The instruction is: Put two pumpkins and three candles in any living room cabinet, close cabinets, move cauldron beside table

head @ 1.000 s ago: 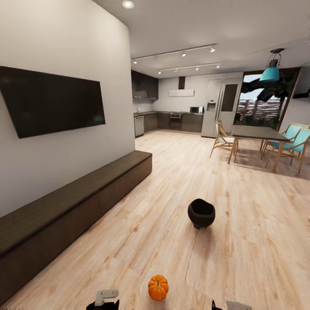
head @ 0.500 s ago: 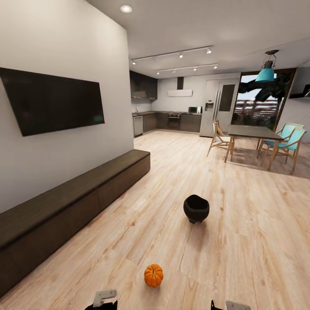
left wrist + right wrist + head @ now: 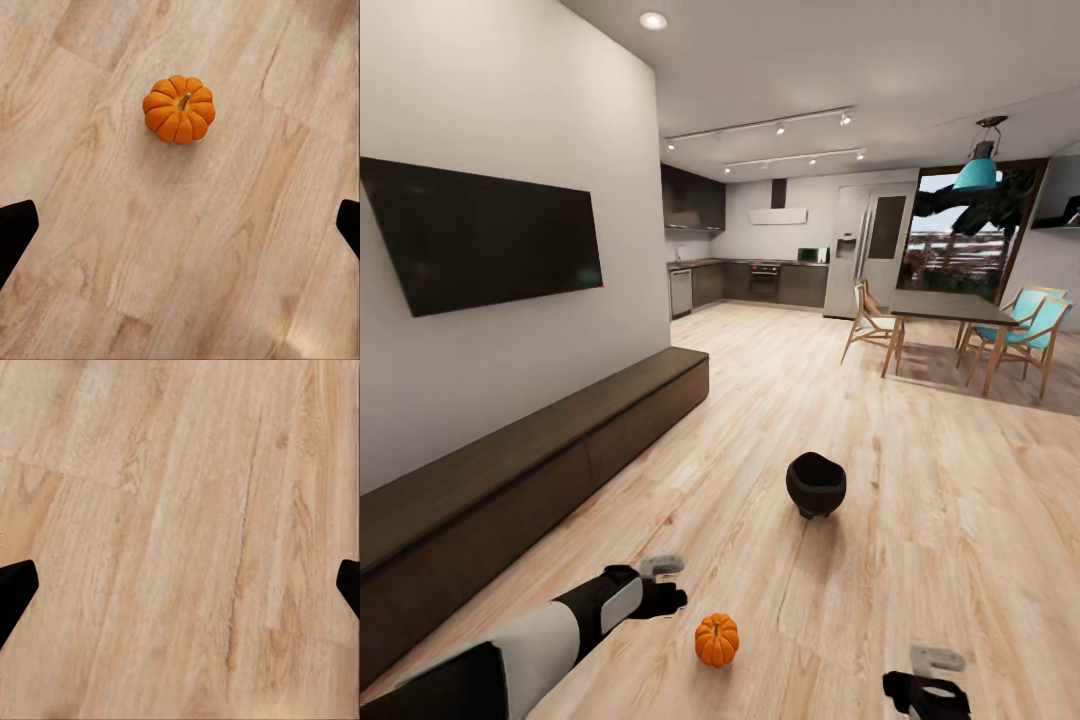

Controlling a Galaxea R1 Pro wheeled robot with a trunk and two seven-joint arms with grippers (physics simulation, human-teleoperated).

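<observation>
**Pumpkin on the floor, left arm reaching over it**

The floor [image 3: 880,470] of light planks runs from the living room back to a kitchen and a dining table [image 3: 950,308]. Along the left wall sits the cabinet [image 3: 530,470], its fronts shut, under the TV [image 3: 485,235]. The cauldron [image 3: 816,484] stands on open floor, well apart from the cabinet. Nearer the robot, one pumpkin [image 3: 717,640] rests upright on the planks. The left gripper [image 3: 180,225] hangs above the floor just beside the pumpkin, jaws spread wide, nothing between them. The right gripper [image 3: 180,585] hangs low at the robot's right over bare planks, jaws also wide and holding nothing.
</observation>
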